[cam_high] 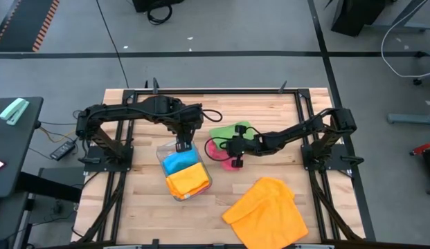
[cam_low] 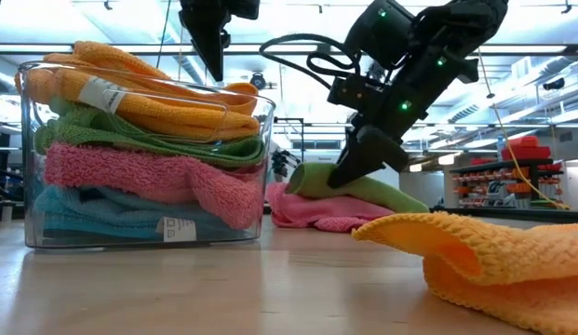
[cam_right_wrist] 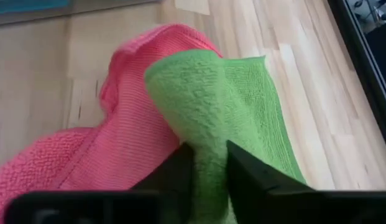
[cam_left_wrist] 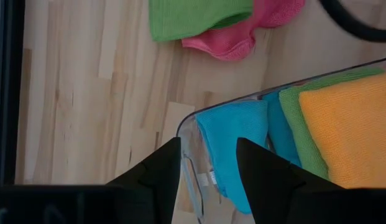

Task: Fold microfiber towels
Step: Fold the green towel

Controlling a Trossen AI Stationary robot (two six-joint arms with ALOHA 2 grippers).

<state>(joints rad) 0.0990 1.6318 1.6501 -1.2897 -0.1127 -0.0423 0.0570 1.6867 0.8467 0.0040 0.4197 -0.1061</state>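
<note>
**Two tools, one green towel pinched**

The green towel is pinched between the fingers of the right tool, on top of the pink towel on the wooden surface. The left tool is held partly open above the clear tray of folded towels. An orange towel lies nearby.

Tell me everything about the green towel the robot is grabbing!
The green towel is bright, fuzzy microfiber. It lies rumpled on top of the pink towel, near the middle of the wooden table. One fold is pulled up into a ridge, and the right gripper pinches that ridge between its dark fingers.
</note>
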